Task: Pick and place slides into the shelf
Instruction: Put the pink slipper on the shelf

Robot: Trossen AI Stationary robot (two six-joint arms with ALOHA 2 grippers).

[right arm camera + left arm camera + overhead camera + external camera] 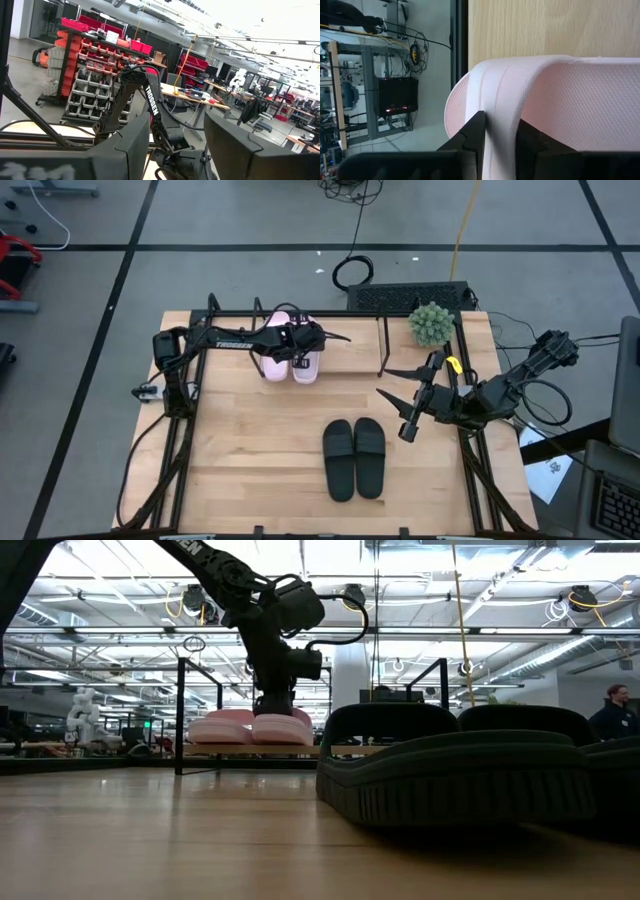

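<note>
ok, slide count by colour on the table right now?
pink slides: 2, side by side on the shelf, left gripper over them
black slides: 2, paired on the tabletop
total: 4

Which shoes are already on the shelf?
The pink slides, sitting on the shelf under the left gripper. The black slides lie on the table.

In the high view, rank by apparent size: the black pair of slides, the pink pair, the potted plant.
1. Black pair of slides, clearly largest.
2. Pink pair: partly covered by the left gripper, so its full size is unsure.
3. Potted plant, smallest, though close to the visible part of the pink pair.
</note>
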